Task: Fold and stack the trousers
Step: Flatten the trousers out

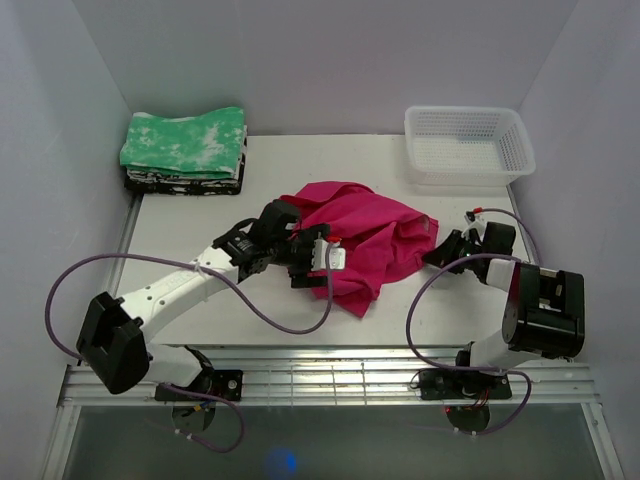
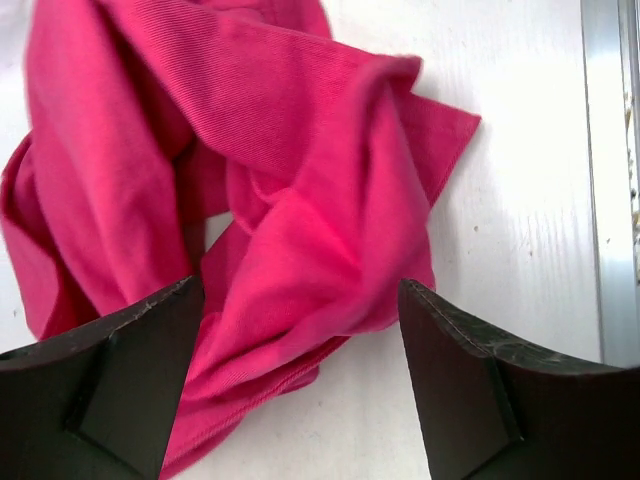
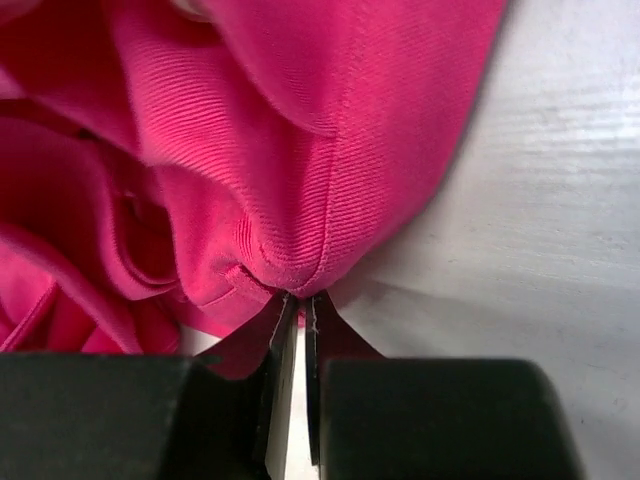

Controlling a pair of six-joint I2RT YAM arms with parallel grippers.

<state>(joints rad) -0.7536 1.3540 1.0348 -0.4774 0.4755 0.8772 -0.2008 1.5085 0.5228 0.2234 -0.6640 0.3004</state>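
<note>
The trousers (image 1: pixel 360 235) lie in a crumpled magenta heap in the middle of the table. My left gripper (image 1: pixel 315 262) sits at the heap's near left edge. In the left wrist view its fingers (image 2: pixel 120 380) stand wide apart, open, with a fold of the trousers (image 2: pixel 280 150) lying between them on the table. My right gripper (image 1: pixel 440 248) is at the heap's right edge. In the right wrist view the right gripper (image 3: pixel 300 297) is shut on a seamed fold of the trousers (image 3: pixel 250 130), pinched at the fingertips.
A white mesh basket (image 1: pixel 468 145) stands at the back right. A folded green-and-white cloth (image 1: pixel 185 143) lies on a dark stack at the back left. Purple cables (image 1: pixel 280 318) loop from both arms near the table's front rail (image 1: pixel 330 375).
</note>
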